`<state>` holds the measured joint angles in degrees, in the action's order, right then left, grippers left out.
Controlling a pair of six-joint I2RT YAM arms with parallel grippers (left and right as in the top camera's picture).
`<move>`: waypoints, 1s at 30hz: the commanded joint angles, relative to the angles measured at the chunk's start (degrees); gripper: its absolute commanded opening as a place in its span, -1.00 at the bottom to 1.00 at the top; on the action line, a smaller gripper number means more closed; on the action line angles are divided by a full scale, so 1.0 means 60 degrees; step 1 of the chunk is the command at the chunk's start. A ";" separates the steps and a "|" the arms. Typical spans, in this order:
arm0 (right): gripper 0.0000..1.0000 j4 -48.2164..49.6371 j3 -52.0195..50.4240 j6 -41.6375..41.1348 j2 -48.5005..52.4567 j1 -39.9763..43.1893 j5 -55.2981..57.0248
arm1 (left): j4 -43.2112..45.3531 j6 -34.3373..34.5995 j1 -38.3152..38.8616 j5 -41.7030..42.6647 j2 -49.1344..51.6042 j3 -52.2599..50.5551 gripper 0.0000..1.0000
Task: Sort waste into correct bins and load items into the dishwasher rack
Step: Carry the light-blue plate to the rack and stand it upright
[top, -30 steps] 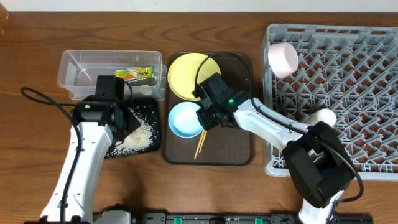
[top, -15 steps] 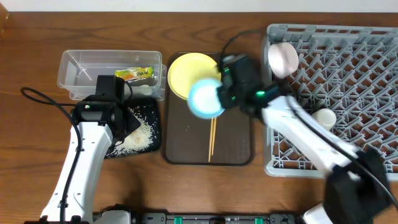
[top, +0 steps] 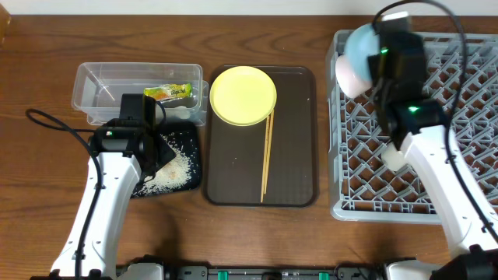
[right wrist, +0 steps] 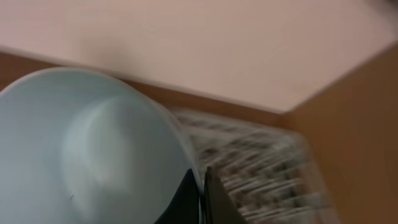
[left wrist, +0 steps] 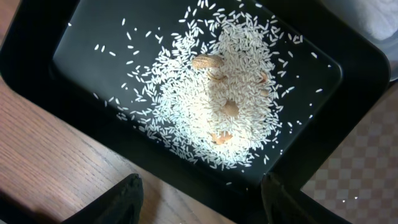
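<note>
**Light blue bowl** [top: 359, 45]: held aloft over the far left corner of the large grey lattice dishwasher rack [top: 467, 117], which stands at the right edge of the surface [top: 47, 47].

**Right claw** [right wrist: 200, 186]: clenched on the bowl's rim.

**Rack contents:** a pinkish-white bowl [top: 348, 79] sits in the same rack corner, partly covered from above. A small white cup [top: 393, 161] sits nearer the rack's front edge, partly hidden by the arm.

**Surface centre:** a round yellow plate [top: 243, 95] and thin wooden chopsticks [top: 266, 155] rest on the dark brown serving tray [top: 299, 179].

**Left claw** [left wrist: 199, 202]: released, hanging above an edge of the shallow black tray [left wrist: 56, 50], which holds white rice scraps [left wrist: 217, 106].

**Surface far left:** a yellow-green wrapper [top: 169, 92] lies in the clear plastic tub [top: 93, 85].
</note>
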<state>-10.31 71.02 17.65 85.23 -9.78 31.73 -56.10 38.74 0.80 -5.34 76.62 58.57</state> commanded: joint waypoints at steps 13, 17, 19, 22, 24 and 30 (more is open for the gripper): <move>-0.98 0.4317 0.0036 0.5894 0.2350 0.1756 0.2044 | -0.0033 -0.0084 -0.0040 -0.0211 -0.0044 0.0091 0.27; -0.98 0.4761 0.0036 0.5890 0.2911 0.1861 0.2215 | -0.0040 -0.0084 -0.0040 -0.0211 -0.0044 0.0091 0.28; -0.98 0.4951 0.0036 0.5890 0.3187 0.1891 0.2229 | -0.0040 -0.0084 -0.0040 -0.0208 -0.0044 0.0091 0.27; -0.98 0.5082 0.0036 0.5880 0.3530 0.1887 0.2244 | -0.0036 -0.0084 -0.0040 -0.0182 -0.0044 0.0091 0.28; -0.98 0.5074 0.0036 0.5839 0.3701 0.1854 0.2240 | -0.0036 -0.0084 -0.0040 -0.0182 -0.0044 0.0091 0.27; -0.98 0.4994 0.0036 0.5770 0.4156 0.1741 0.2251 | -0.0036 -0.0084 -0.0040 -0.0182 -0.0044 0.0091 0.28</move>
<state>19.64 71.05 52.14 108.95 0.82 44.14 -56.14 38.74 0.80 -5.54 76.62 58.57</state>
